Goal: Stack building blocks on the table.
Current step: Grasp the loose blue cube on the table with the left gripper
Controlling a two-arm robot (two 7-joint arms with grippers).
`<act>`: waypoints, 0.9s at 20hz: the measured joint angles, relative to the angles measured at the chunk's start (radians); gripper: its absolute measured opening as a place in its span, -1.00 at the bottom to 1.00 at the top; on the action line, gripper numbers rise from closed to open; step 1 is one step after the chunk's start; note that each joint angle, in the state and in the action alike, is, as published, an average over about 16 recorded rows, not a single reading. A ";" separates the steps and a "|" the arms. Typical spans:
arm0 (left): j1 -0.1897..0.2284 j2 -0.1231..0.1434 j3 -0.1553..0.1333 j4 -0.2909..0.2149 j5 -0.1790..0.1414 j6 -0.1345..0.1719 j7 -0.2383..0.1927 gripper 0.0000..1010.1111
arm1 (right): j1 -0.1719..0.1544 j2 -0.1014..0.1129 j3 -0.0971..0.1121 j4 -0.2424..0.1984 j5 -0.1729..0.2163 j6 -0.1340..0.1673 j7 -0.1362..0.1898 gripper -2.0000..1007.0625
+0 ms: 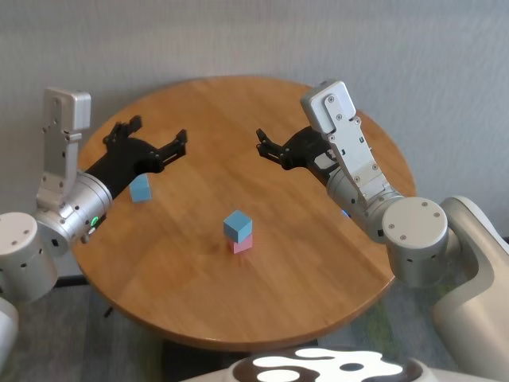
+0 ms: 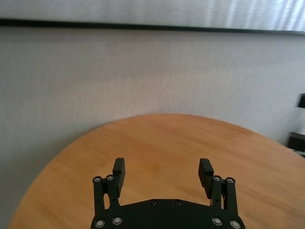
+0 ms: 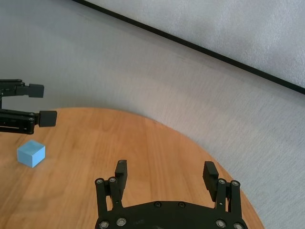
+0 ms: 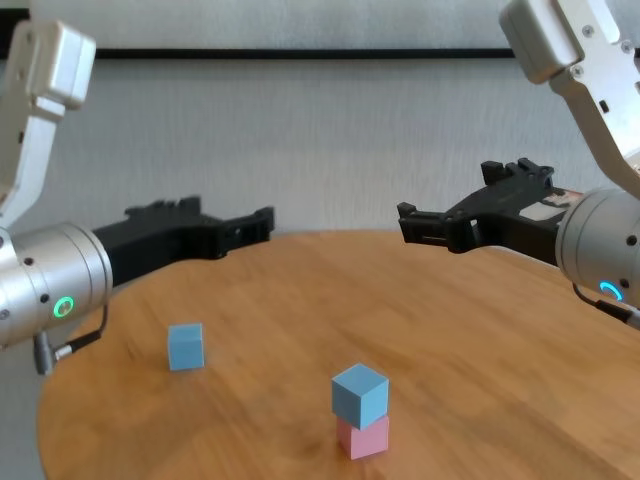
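A light blue cube [image 1: 237, 224] sits turned on top of the pink cube [image 1: 243, 244] near the middle of the round wooden table [image 1: 199, 302]; the stack also shows in the chest view [image 4: 360, 395]. A second light blue cube [image 1: 141, 189] lies alone at the left, seen also in the chest view [image 4: 186, 346] and the right wrist view [image 3: 31, 153]. My left gripper [image 1: 156, 138] is open and empty, held above the table behind the lone cube. My right gripper [image 1: 265, 145] is open and empty, held above the table's far right part.
A grey wall stands behind the table. The table edge [image 1: 103, 286] curves close on the left and front. Both forearms reach in from the sides; the left gripper's fingers [image 3: 47, 118] show in the right wrist view.
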 joint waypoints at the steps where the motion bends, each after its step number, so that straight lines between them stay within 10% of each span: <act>1: 0.001 -0.007 -0.005 0.001 0.001 0.010 0.014 0.98 | 0.000 0.000 0.000 0.000 0.000 0.001 0.000 1.00; 18: -0.027 -0.098 -0.040 0.036 0.091 0.272 0.239 0.98 | -0.002 -0.001 0.001 -0.004 0.000 0.005 -0.003 1.00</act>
